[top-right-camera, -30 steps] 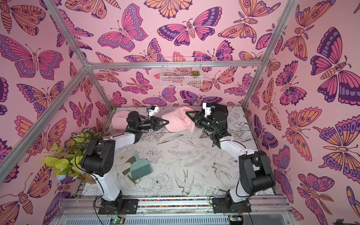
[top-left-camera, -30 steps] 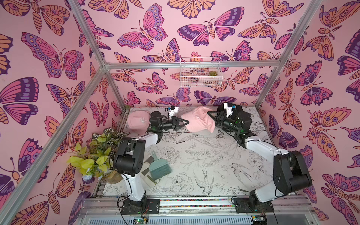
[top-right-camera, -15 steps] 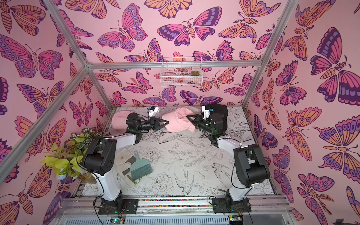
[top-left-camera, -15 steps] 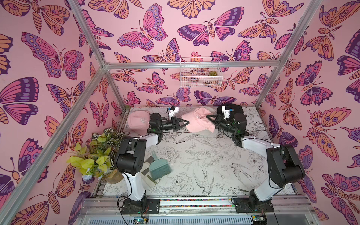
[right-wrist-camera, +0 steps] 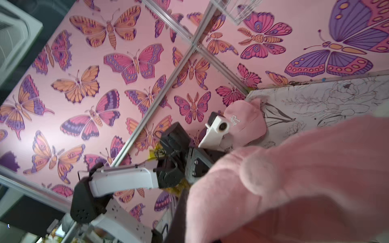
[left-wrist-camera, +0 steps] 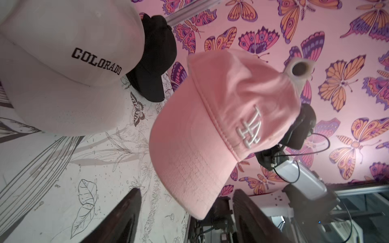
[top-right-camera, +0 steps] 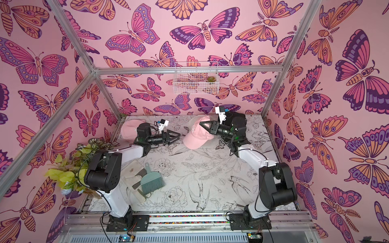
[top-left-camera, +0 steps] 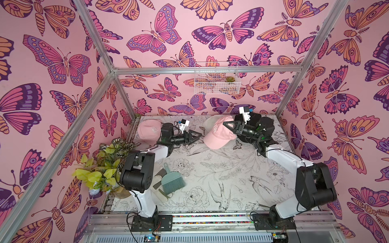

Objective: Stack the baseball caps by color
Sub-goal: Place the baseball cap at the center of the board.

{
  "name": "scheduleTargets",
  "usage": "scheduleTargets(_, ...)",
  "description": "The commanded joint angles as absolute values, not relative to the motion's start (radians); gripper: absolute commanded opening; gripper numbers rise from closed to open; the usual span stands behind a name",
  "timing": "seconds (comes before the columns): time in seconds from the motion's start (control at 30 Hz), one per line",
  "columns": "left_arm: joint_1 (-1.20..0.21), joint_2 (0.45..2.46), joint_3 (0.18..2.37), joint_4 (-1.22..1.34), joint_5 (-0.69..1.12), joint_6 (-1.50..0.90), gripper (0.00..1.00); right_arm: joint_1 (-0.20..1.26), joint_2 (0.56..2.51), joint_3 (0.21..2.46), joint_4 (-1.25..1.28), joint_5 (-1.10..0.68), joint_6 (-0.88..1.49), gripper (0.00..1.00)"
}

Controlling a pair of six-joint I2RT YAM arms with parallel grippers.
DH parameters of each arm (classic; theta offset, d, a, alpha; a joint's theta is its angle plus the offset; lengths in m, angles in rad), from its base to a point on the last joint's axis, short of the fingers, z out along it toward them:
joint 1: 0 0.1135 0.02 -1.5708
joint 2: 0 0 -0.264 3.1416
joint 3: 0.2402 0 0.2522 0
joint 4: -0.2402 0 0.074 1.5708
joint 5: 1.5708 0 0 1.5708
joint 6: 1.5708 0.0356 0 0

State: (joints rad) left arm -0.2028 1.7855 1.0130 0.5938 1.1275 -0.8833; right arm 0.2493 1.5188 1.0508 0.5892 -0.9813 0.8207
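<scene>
Since a second ago, spread the left gripper (top-left-camera: 199, 136) off the pink cap (top-left-camera: 216, 136) and clamped the right gripper (top-left-camera: 226, 125) onto its crown.

In both top views, held that cap at 12 o'clock of the table (top-right-camera: 189, 168), brim drooping toward 7 o'clock, just beside the open, empty left jaws. Left a second pink cap (top-right-camera: 131, 128) at 10 o'clock in the far corner and the teal brush (top-left-camera: 173, 182) at 8 o'clock.

From the left wrist, showed both fingers (left-wrist-camera: 124, 216) well apart and gripping nothing, with the brim hanging near them. Showed a cream COLORADO cap (left-wrist-camera: 63, 63) and a black cap (left-wrist-camera: 155, 63) lying behind.

From the right wrist, showed pink fabric against one dark finger (right-wrist-camera: 180, 210).
</scene>
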Motion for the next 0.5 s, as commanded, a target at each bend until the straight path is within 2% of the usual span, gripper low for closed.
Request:
scheduleTargets(0.0, -0.196, 1.670, 1.021, 0.466, 1.167, -0.615, 0.85, 0.259, 1.436, 1.138, 0.078, -1.108, 0.211, 0.00)
scheduleTargets(0.1, -0.198, 1.605, 1.022, 0.360, 1.177, -0.407, 0.99, 0.267, 1.399, 1.194, -0.252, -1.140, -0.186, 0.00)
scheduleTargets(0.23, -0.203, 1.557, 1.058, 0.181, 1.191, -0.167, 1.00, 0.290, 1.377, 1.278, -0.652, -1.162, -0.647, 0.00)
scheduleTargets(0.33, -0.232, 1.512, 1.051, 0.128, 1.210, -0.028, 1.00, 0.349, 1.365, 1.326, -0.970, -1.086, -1.041, 0.00)
scheduleTargets(0.47, -0.309, 1.428, 1.005, 0.052, 1.174, 0.223, 1.00, 0.433, 1.354, 1.344, -1.113, -0.910, -1.170, 0.00)
